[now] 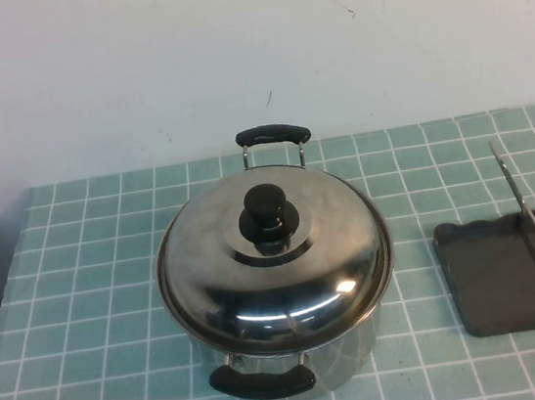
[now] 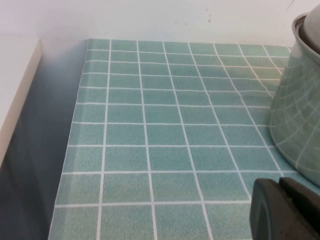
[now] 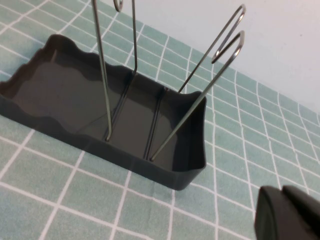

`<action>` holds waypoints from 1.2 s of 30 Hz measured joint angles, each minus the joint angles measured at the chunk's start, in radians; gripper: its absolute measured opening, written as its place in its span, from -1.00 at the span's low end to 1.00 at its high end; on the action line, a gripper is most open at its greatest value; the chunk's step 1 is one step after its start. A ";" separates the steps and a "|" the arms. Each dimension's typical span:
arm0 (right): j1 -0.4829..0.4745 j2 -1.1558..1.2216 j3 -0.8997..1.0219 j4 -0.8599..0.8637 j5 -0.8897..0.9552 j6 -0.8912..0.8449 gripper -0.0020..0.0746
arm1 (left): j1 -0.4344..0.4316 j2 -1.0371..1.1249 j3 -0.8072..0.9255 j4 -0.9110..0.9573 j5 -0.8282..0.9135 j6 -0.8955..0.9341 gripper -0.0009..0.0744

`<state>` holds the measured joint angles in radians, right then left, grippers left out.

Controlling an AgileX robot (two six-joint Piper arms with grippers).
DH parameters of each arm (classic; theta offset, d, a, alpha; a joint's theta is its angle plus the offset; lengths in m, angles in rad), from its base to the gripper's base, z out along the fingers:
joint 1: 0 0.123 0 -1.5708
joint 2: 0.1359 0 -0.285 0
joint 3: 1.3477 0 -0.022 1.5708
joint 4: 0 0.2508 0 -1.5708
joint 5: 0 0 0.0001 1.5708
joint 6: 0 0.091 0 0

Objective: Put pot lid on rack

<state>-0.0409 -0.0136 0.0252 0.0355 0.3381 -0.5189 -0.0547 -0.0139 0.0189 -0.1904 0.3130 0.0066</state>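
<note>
High view showed the pot lid (image 1: 273, 254) sitting on the pot (image 1: 347, 352), mid counter (image 1: 86, 322). The rack (image 1: 500, 278) stood right. The left tool (image 2: 285, 210) hung near the pot, the right tool (image 3: 290, 215) near the rack; neither held anything.

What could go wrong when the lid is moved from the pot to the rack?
1. The pot lid is shiny and domed; only its knob offers grip, so it may slip.
2. The rack is narrow with thin wires; the lid may tip it.
Neither the left gripper nor the right gripper holds anything.
</note>
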 joint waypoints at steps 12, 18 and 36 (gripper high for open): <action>0.000 0.000 0.000 -0.002 0.000 0.000 -0.95 | 0.000 0.000 0.000 0.000 0.000 0.000 -0.98; 0.000 0.000 0.000 -0.002 0.000 0.000 -0.95 | 0.000 0.000 0.000 0.000 0.000 0.000 -0.98; 0.000 0.000 0.000 0.208 0.002 0.002 -0.95 | 0.000 0.000 0.000 -0.262 0.002 -0.049 -0.99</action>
<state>-0.0409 -0.0136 0.0252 0.2438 0.3405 -0.5170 -0.0547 -0.0139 0.0189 -0.4522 0.3154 -0.0426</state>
